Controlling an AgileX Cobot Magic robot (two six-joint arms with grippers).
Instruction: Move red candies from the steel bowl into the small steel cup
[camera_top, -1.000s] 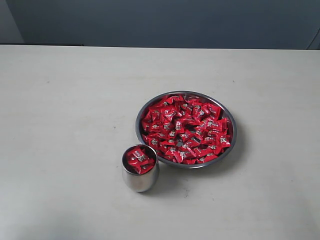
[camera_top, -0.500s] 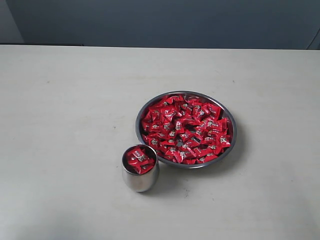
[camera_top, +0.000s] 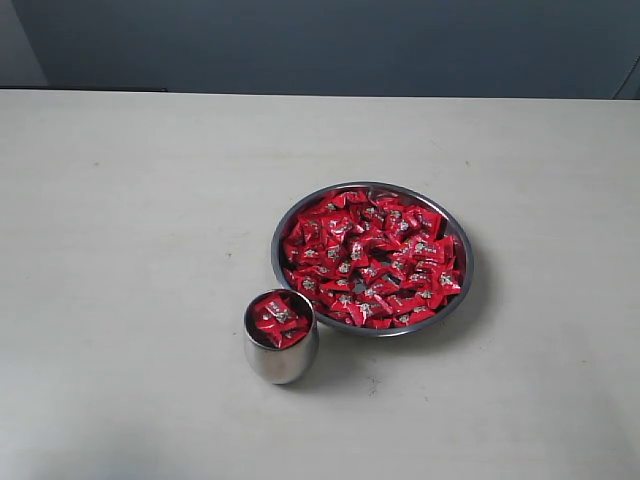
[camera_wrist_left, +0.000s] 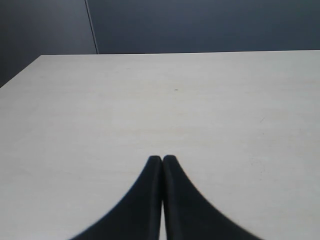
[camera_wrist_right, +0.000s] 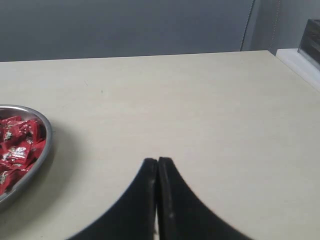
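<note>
Red candies (camera_top: 370, 258): likely light and slick-wrapped, best pinched singly across the body; left gripper (camera_wrist_left: 162, 159) and right gripper (camera_wrist_right: 157, 161) fingers together, empty.

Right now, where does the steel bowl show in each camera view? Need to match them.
Exterior: steel bowl right of centre, behind and right of the small steel cup.
Left wrist: not in it; only table beyond the shut left gripper.
Right wrist: steel bowl partly in frame, cut by the picture's edge, apart from the shut right gripper.
Shared landmark: the pale table in all three; the red candies link exterior and right wrist.
</note>
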